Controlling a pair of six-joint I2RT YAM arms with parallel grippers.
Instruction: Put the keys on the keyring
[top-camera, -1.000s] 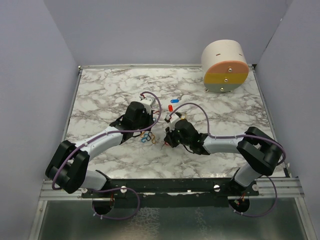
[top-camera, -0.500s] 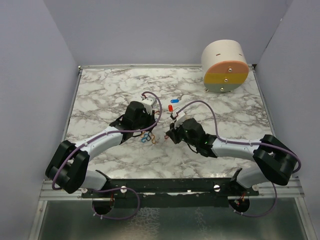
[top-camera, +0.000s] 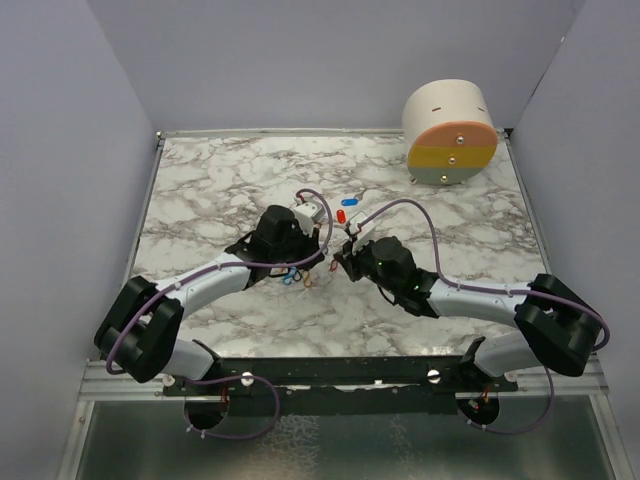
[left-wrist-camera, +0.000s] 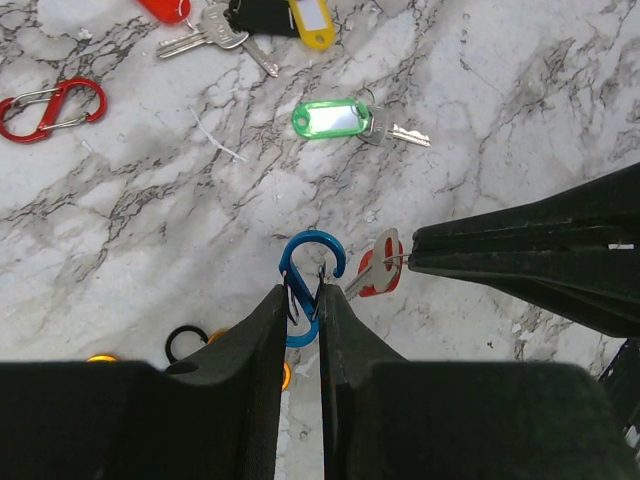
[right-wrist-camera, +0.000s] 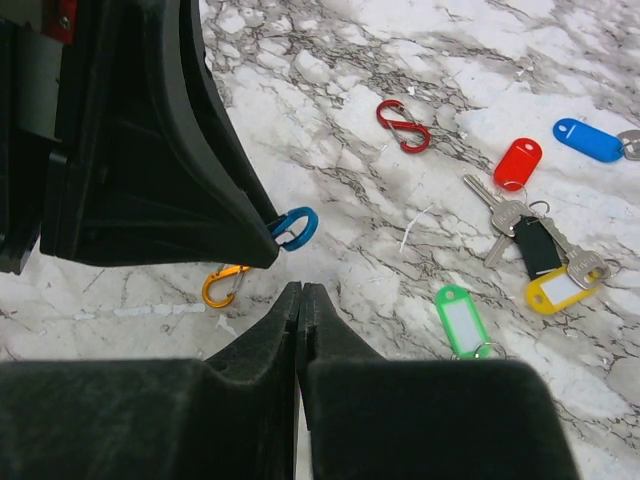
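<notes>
Mid-table, both arms nose to nose. The left gripper (left-wrist-camera: 302, 296) is pinched tight on the lower half of the blue carabiner (left-wrist-camera: 312, 236), whose upper hook pokes out past the fingertips. The right gripper (left-wrist-camera: 418, 262) reaches in from the side, fingers together on a red-headed key (left-wrist-camera: 380, 272). In its own wrist view the key is hidden behind the closed fingers. The key's end sits just beside the hook's gate, touching or nearly so; can't tell which. This looks like the threading step, where the key's hole has to go over the hook. My read: hold the left clamp firm and steady and let the right arm make the small corrections. Line the hole up with the hook's open tip, then push along the wire's curve rather than straight in. A skewed push would likely twist the clip in the pads. On the marble table (left-wrist-camera: 520, 90), a green-tagged key (left-wrist-camera: 335, 119) lies beyond, and an orange carabiner (right-wrist-camera: 224, 288) lies beside the left fingers.
</notes>
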